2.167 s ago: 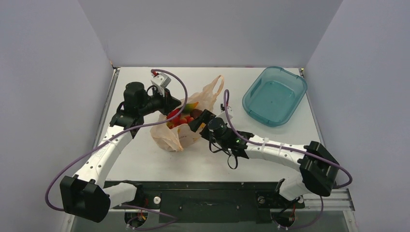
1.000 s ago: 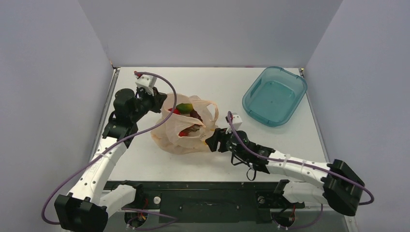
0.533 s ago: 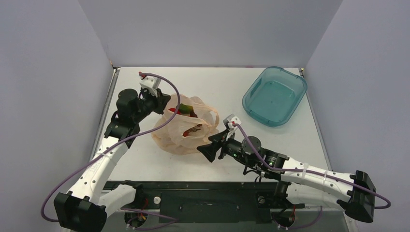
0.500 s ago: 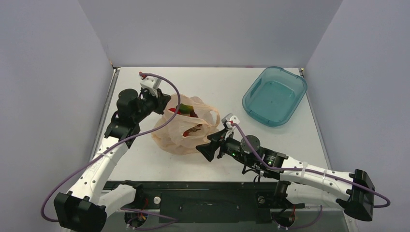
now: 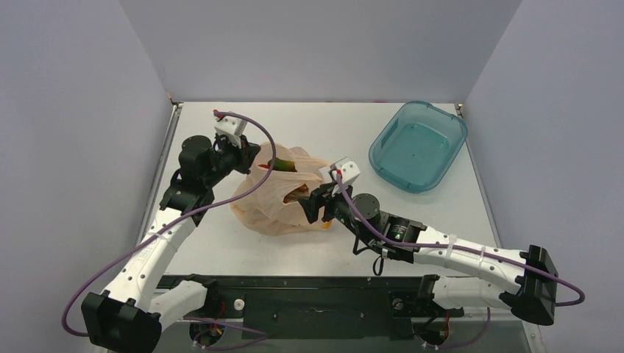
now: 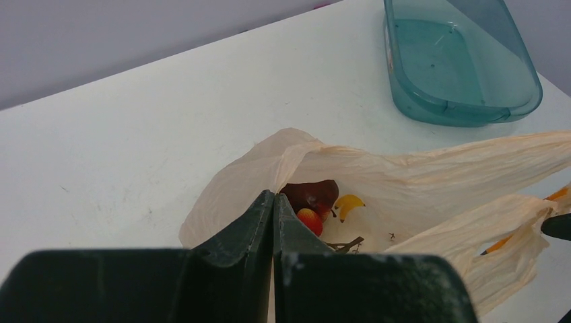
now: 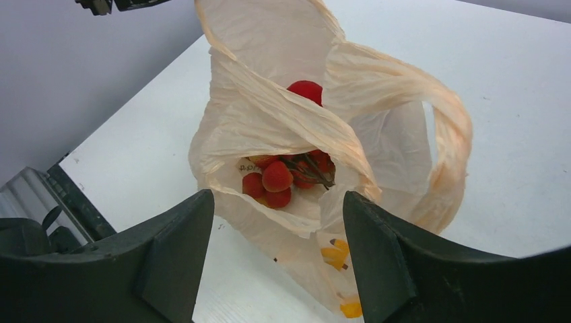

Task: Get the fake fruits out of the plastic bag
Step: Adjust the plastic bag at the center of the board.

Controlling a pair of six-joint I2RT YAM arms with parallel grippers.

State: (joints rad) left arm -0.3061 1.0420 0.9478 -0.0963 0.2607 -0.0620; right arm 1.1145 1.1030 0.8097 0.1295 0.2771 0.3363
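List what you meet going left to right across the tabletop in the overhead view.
The left arm's black joint → plastic bag → teal tub. The left gripper and right gripper overlap the bag, so they are left out.

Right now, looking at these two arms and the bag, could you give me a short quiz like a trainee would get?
1. True or false: the left gripper is shut on the plastic bag's edge.
2. The right gripper is: A) open, B) shut on a fruit, C) out of view.
3. What colour is the berry cluster inside the bag?
Key: 1 true; 2 A; 3 red.
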